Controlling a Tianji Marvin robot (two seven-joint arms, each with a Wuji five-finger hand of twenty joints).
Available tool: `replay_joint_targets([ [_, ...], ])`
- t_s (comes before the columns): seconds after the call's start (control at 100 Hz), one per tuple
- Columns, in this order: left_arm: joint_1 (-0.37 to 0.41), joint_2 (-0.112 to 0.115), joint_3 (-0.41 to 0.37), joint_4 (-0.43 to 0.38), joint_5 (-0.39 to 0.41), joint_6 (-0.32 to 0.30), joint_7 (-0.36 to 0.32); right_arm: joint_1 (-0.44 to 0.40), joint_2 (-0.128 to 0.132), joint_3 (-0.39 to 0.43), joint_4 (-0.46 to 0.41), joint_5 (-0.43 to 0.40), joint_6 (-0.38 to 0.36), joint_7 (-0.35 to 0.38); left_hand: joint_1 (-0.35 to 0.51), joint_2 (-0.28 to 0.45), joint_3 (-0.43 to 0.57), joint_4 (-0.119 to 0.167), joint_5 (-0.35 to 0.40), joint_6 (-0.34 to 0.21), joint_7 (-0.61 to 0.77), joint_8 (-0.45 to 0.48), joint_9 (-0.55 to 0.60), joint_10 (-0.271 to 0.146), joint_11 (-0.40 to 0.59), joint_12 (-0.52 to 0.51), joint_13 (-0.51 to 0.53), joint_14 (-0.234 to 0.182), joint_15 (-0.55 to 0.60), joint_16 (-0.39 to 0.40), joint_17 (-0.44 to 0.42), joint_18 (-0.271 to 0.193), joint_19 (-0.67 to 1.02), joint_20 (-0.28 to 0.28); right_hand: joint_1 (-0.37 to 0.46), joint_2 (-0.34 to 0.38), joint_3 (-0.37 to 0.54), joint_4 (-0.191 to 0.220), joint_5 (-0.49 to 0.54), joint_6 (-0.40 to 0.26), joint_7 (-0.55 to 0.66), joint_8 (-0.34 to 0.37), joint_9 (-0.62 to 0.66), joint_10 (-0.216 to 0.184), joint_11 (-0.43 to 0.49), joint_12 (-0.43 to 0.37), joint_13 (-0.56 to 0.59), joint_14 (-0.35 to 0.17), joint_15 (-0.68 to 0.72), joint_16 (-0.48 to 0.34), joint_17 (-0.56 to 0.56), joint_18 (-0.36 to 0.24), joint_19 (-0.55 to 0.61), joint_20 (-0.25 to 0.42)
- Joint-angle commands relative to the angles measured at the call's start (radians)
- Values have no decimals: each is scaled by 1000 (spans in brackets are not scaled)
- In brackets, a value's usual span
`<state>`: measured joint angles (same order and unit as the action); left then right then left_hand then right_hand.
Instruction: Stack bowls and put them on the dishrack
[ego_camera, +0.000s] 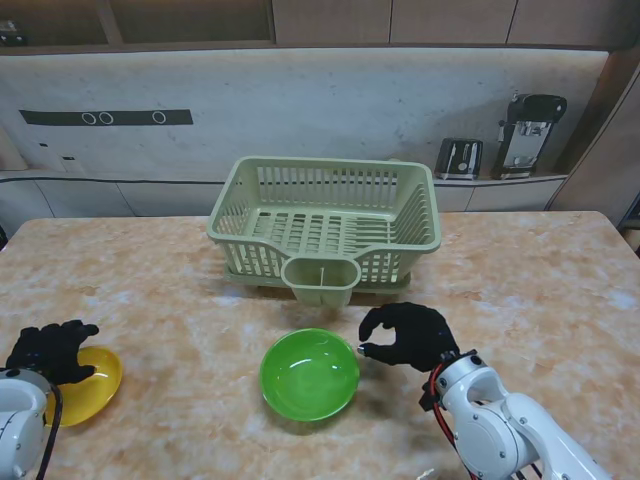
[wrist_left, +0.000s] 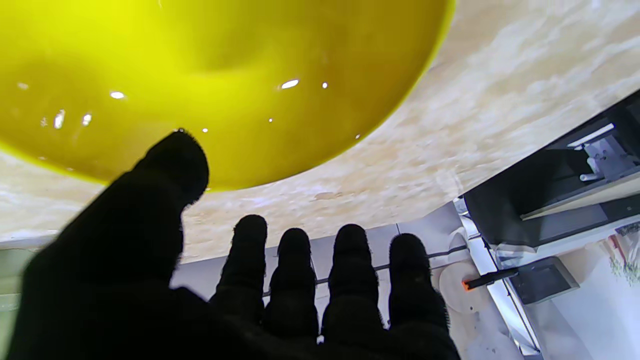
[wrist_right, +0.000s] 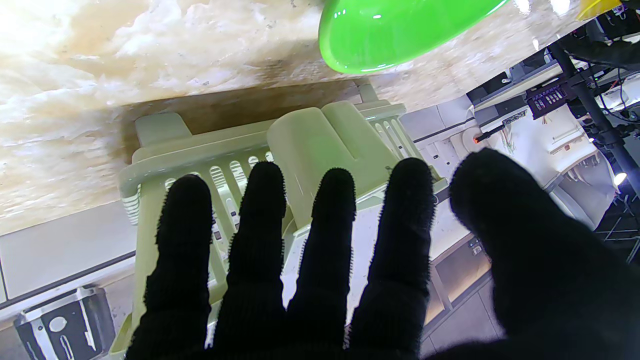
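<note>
Two bowls, one green bowl (ego_camera: 310, 374) and one yellow bowl (ego_camera: 88, 384), one dishrack (ego_camera: 325, 228), one table (ego_camera: 520, 270)

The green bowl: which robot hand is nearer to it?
Right. The right robot hand sits just beside the green bowl, on its right; the left robot hand is far left, over the yellow bowl.

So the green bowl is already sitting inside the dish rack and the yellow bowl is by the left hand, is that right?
Not quite. The shiny green plastic bowl is not in the pale green slatted plastic dish rack; the stand view shows it on the marble-patterned table, nearer to me than the rack. The glossy yellow plastic bowl is indeed by the left hand.
</note>
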<state>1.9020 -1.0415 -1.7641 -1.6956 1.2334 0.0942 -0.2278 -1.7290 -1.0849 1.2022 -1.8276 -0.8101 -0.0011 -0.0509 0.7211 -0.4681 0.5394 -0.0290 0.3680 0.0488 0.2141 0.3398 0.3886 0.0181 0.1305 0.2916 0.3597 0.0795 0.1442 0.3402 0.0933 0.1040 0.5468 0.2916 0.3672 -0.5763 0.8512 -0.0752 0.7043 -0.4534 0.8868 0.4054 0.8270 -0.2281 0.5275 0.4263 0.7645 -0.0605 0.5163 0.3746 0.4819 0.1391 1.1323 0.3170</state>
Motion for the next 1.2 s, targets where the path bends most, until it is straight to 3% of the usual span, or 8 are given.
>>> replay_joint_targets([
  [0.0,-19,4,5,14,-21,7,-28,-7,-4,-4,1,4,2,16,-37,-38,29,-11,-33,25,-26,-19,-43,17,-18,-18,-32,12,-14,-12,-16,7,-18,-9,-18,8,-14,-17,-5,-23,11,-15,4,-23,-2,19,-4,-20,-2,29,-14,-12,17,7],
  [0.27,-88,12,37,79,-40,21,-51,-7,-6,-3,3,9,3,11,-66,-34,22,-17,-68,44,-59,-36,-44,22,-18,-19,-29,31,-8,-7,-14,31,4,2,-23,22,-30,-14,-6,-20,9,-16,3,-22,-2,20,-5,-19,-2,29,-14,-13,18,8],
  [0.69,-154,24,92,154,-62,81,-147,-8,-6,-4,2,11,0,11,-77,-35,-1,-32,7,17,43,54,67,21,37,56,16,44,16,22,-4,47,55,26,-25,35,-45,-9,-2,-17,8,-16,4,-22,-2,21,-5,-19,-1,30,-15,-11,19,10],
  [0.95,-176,23,129,207,-56,112,-85,-10,-6,-3,2,10,-2,8,-11,-1,-28,-44,80,-99,451,435,268,-29,224,289,198,29,133,156,56,68,224,103,-24,42,-52,-7,1,-20,10,-15,6,-20,-1,21,-5,-19,-1,30,-17,-12,18,10],
  [1.02,-183,22,137,220,-54,116,-70,-11,-6,-2,2,8,-3,8,58,-7,-77,-79,96,-139,583,554,321,-45,300,357,263,32,196,215,95,68,311,142,-25,44,-54,-7,2,-22,10,-15,6,-21,-1,22,-4,-18,-1,30,-17,-12,18,10],
  [1.08,-189,22,144,233,-47,118,-47,-11,-6,-2,3,7,-3,8,141,-9,-167,-82,105,-173,667,608,357,-55,362,419,311,34,258,273,135,70,392,175,-25,43,-55,-7,4,-21,11,-14,7,-21,-1,22,-4,-18,0,30,-16,-12,19,10],
  [1.13,-194,21,149,244,-46,120,-24,-12,-6,-1,3,7,-4,8,209,4,-243,-69,108,-197,741,625,397,-62,371,619,347,36,318,318,173,71,455,199,-24,45,-56,-6,4,-21,11,-15,7,-21,-1,22,-3,-17,0,30,-17,-12,18,10],
  [1.19,-197,19,155,249,-53,127,1,-12,-6,0,4,7,-4,7,266,27,-298,-57,116,-218,811,649,448,-64,376,734,388,40,394,366,221,78,529,227,-24,46,-58,-6,6,-22,12,-14,7,-20,-1,22,-3,-18,0,31,-16,-11,20,11],
])
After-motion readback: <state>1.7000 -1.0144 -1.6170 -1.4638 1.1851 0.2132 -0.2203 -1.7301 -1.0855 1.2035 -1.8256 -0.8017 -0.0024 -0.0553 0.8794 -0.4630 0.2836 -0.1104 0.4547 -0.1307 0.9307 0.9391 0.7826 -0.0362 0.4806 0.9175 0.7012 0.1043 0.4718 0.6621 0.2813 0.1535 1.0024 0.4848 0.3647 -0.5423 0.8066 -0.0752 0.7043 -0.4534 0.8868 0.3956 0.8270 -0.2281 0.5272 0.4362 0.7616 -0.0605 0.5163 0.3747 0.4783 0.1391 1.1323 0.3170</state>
